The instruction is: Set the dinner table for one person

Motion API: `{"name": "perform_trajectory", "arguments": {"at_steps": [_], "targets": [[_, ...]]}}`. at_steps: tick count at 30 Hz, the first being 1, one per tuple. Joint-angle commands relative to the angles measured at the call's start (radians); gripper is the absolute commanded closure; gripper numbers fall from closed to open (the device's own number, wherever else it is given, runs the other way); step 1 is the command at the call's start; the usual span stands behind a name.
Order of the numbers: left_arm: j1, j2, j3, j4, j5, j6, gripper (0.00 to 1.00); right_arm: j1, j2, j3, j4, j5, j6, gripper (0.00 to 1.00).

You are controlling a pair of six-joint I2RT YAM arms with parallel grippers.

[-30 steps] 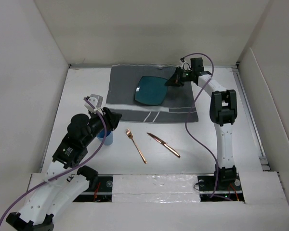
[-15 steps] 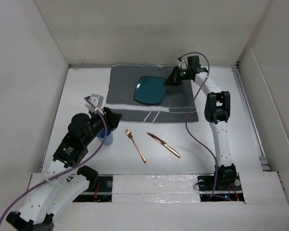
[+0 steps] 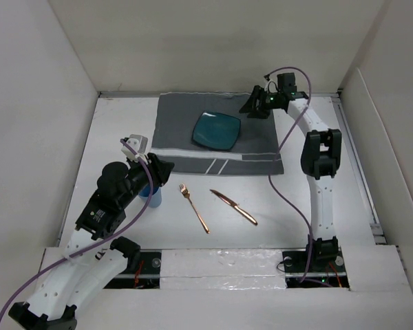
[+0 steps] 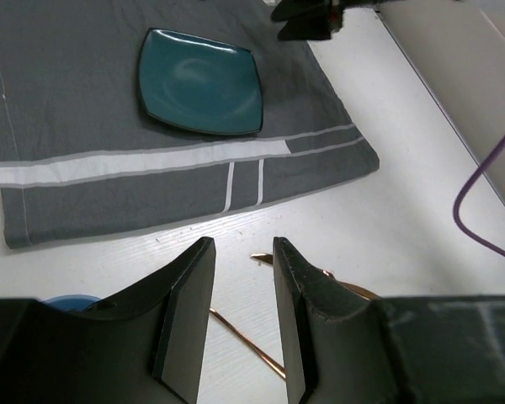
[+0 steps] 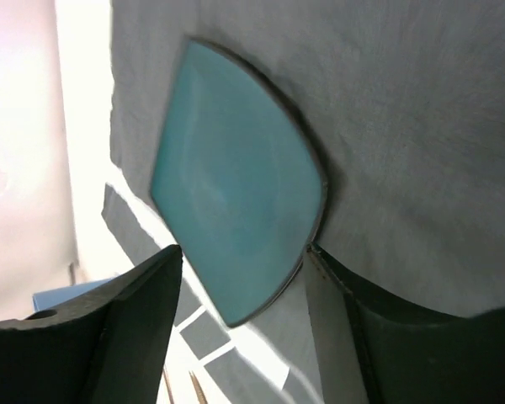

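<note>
The white surface (image 3: 117, 124) spreads under my arms, with the striped grey placemat (image 3: 186, 148) at its far side. The teal plate (image 3: 217, 130) lies flat on the placemat, so that step looks done. Cup (image 3: 153, 197), knife (image 3: 234, 207) and fork (image 3: 194, 208) wait off the placemat. My right jaws stand spread beside the plate and my left jaws are part-open, both empty.

The left arm (image 3: 89, 227) rises from its base at the near left, folded at the elbow, its wrist angled forward and to the right. The left gripper (image 4: 240, 252) points forward and down, its two dark fingers (image 4: 185, 295) parted by a narrow gap — open only partway. The right arm (image 3: 318, 206) stands tall from its base and reaches far forward, its forearm bent leftward at the top. The right gripper (image 5: 240, 261) points left and down, jaws spread wide.
</note>
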Motion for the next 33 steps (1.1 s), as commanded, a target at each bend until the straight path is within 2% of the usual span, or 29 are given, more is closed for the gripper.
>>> {"name": "perform_trajectory", "arguments": {"at_steps": [1,3,4,5,6,7,8,9,10,13,14,17,18,19,20,21,22,23,25,33], "targets": [[0.005,-0.014,0.021,0.041,-0.023,-0.004,0.69,-0.026,-0.225,-0.016,0.033,0.14,-0.085,0.35],[0.005,-0.03,0.02,0.042,-0.063,-0.017,0.69,-0.026,-0.328,-0.07,0.048,0.204,-0.106,0.36],[0.005,-0.049,0.021,0.038,-0.082,-0.021,0.69,-0.015,-0.369,-0.142,0.065,0.233,-0.117,0.46],[0.005,-0.06,0.021,0.035,-0.123,-0.027,0.71,-0.003,-0.406,-0.182,0.112,0.236,-0.125,0.58],[0.005,-0.074,0.021,0.032,-0.175,-0.04,0.73,0.014,-0.485,-0.226,0.143,0.236,-0.128,0.9],[0.005,-0.106,0.021,0.027,-0.207,-0.049,0.76,0.067,-0.525,-0.315,0.169,0.242,-0.14,1.0],[0.005,-0.126,0.018,0.027,-0.235,-0.057,0.9,0.103,-0.559,-0.357,0.212,0.254,-0.151,1.0],[0.005,-0.144,0.018,0.03,-0.291,-0.064,0.97,0.144,-0.622,-0.393,0.234,0.273,-0.162,1.0],[0.005,-0.18,0.015,0.024,-0.321,-0.078,1.0,0.236,-0.651,-0.455,0.245,0.329,-0.189,1.0],[0.005,-0.246,0.011,0.012,-0.411,-0.099,1.0,0.38,-0.733,-0.542,0.304,0.444,-0.203,1.0],[0.005,-0.263,0.009,0.012,-0.454,-0.104,1.0,0.469,-0.745,-0.59,0.336,0.468,-0.205,1.0],[0.005,-0.326,0.004,0.004,-0.51,-0.13,1.0,0.629,-0.753,-0.606,0.355,0.547,-0.205,1.0],[0.005,-0.355,0.004,0.001,-0.542,-0.133,0.97,0.664,-0.745,-0.595,0.349,0.57,-0.205,0.86],[0.005,-0.37,0.0,0.001,-0.55,-0.138,0.9,0.698,-0.733,-0.578,0.337,0.615,-0.203,0.73],[0.005,-0.385,-0.003,0.004,-0.559,-0.142,0.86,0.732,-0.697,-0.554,0.293,0.636,-0.206,0.64],[0.005,-0.408,-0.008,0.007,-0.569,-0.144,0.83,0.788,-0.672,-0.494,0.265,0.652,-0.211,0.48],[0.005,-0.416,-0.011,0.01,-0.573,-0.144,0.73,0.815,-0.644,-0.462,0.236,0.681,-0.228,0.44],[0.005,-0.425,-0.009,0.006,-0.579,-0.147,0.71,0.859,-0.568,-0.408,0.172,0.722,-0.241,0.42],[0.005,-0.43,-0.011,0.01,-0.576,-0.146,0.68,0.892,-0.548,-0.365,0.156,0.756,-0.245,0.42],[0.005,-0.425,-0.015,0.03,-0.528,-0.127,0.67,0.945,-0.371,-0.228,0.068,0.744,-0.248,0.44]]}}
